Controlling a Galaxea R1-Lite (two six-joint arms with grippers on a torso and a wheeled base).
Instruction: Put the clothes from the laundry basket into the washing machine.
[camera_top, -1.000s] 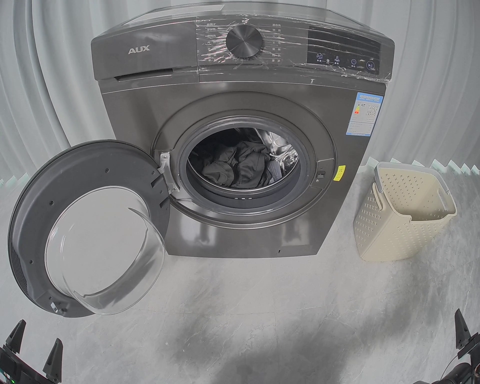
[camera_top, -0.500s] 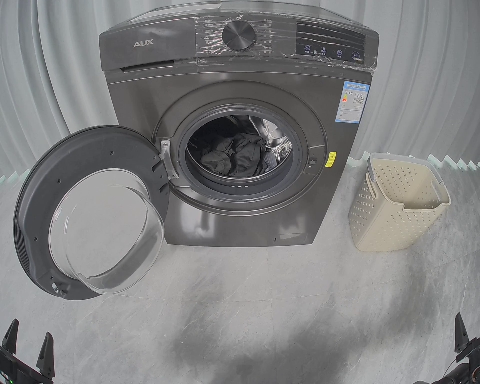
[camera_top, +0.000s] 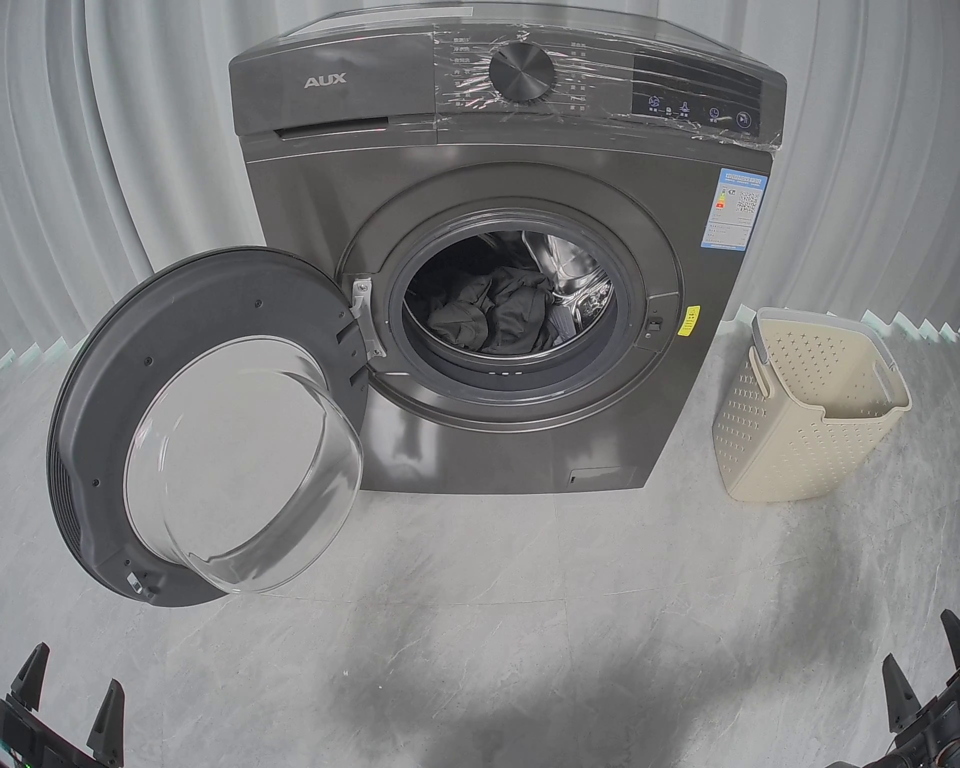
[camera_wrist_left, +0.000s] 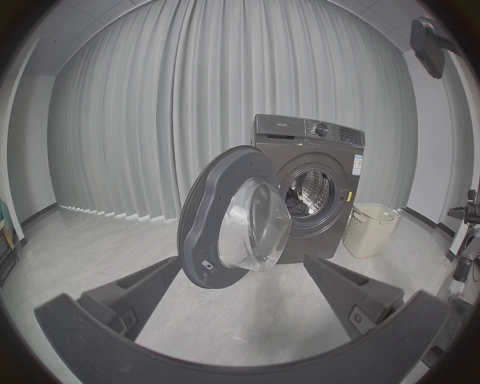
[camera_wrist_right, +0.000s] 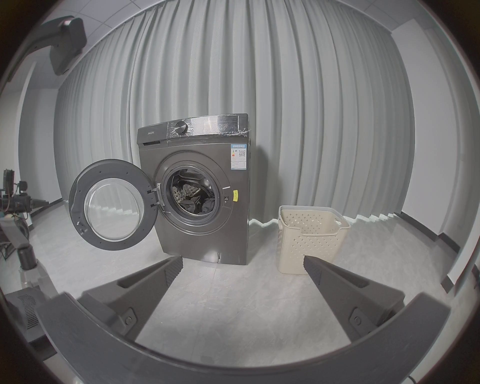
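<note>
The left pincer (camera_top: 78, 668) and the right pincer (camera_top: 920, 640) both hung low with their pointy black fingers spread apart, and neither one held anything. Well ahead of both stood the washing machine (camera_top: 500, 130), a big grey box with smooth sides and crinkly clear film on its top panel. Its round door (camera_top: 120, 400) was swung wide open ahead of the left pincer, with a clear window that bulged like a bowl. Dark clothes (camera_top: 490, 310), soft and crumpled, lay in a heap inside the shiny metal drum. The laundry basket (camera_top: 760, 450) stood on the floor (camera_top: 560, 640) ahead of the right pincer and off to its right, just beside the machine. It was cream plastic with lots of little holes and looked empty, though its bottom was hidden. The filling step seemed about done. Next, the right pincer would probably need to go near and check the basket. Any cloth left there would be floppy and need a firm pinch.
</note>
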